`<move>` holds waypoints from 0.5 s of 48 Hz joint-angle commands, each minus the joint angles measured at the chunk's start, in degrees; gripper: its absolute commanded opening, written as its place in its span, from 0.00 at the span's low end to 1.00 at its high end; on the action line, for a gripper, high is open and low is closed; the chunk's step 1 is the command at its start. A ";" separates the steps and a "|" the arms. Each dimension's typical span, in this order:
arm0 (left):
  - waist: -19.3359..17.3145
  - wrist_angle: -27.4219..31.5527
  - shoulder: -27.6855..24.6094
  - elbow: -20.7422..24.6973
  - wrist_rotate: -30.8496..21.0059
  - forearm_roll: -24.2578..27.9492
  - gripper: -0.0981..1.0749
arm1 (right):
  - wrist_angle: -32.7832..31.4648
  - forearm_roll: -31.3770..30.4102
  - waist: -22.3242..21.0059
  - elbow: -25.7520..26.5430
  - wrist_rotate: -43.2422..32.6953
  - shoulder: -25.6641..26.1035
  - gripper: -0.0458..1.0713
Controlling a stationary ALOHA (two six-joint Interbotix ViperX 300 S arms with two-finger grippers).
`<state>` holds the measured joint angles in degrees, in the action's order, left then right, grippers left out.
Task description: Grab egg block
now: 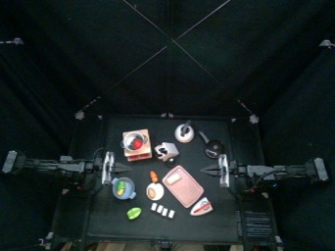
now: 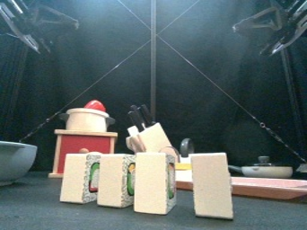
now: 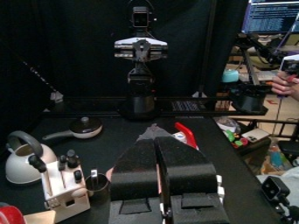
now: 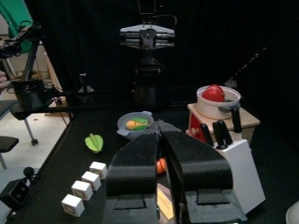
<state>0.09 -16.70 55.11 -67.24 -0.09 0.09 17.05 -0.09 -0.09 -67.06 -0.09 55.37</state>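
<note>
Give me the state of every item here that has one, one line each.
Left gripper: fingers shut, empty, touching nothing.
Right gripper: fingers shut, empty, touching nothing.
Row of blocks: upright, side by side, untouched.
Pot: upright on the stove, red piece on top.
Knife block: knives in their slots.
Bowl: upright, food pieces inside.

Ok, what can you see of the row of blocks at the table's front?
The row of blocks is four upright white slabs, painted wood by the look, standing on the table near its front edge. Three show green-rimmed pictures on their sides; the rightmost face is plain. Nothing grips them; the pink board lies just behind.
</note>
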 commanded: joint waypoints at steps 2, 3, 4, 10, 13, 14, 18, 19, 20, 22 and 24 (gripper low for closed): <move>-0.09 -3.87 -2.02 0.26 0.09 -0.18 0.07 | 0.09 -0.26 -0.62 0.26 -0.09 -2.72 0.06; -0.09 -4.39 -2.29 0.26 0.09 -0.18 0.07 | 0.09 -0.35 -0.79 0.35 -0.09 -3.34 0.05; 0.09 -4.92 -2.55 0.35 0.18 -0.18 0.07 | 0.09 -0.44 -0.97 0.53 -0.18 -4.04 0.05; 0.35 -6.68 -4.83 0.53 0.26 -0.09 0.07 | 0.18 -0.35 -2.55 1.93 -0.44 -10.37 0.06; 0.62 -6.77 -6.15 0.79 0.26 0.00 0.07 | 0.09 -0.44 -2.99 3.16 -0.70 -14.24 0.06; 0.62 -6.77 -6.59 0.88 0.26 0.00 0.07 | 0.18 -0.53 -3.08 3.52 -0.79 -15.38 0.06; 0.62 -6.77 -8.09 1.41 0.35 0.26 0.07 | 0.09 -0.53 -3.08 4.92 -0.79 -19.60 0.06; 0.70 -6.77 -8.44 1.49 0.35 0.35 0.07 | 0.09 -0.53 -3.08 5.27 -0.79 -20.65 0.06; 0.70 -6.77 -8.70 1.58 0.35 0.44 0.07 | 0.09 -0.62 -3.08 5.71 -0.88 -21.71 0.06; 0.70 -6.77 -9.23 1.76 0.35 0.53 0.08 | 0.18 -0.62 -2.90 6.42 -0.88 -23.73 0.06; 0.70 -6.77 -9.67 1.76 0.35 0.62 0.08 | 0.09 -0.62 -2.64 7.38 -0.79 -25.84 0.06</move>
<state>0.70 -22.94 46.32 -67.24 0.18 0.35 16.96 -0.62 -3.08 -62.58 -0.88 33.22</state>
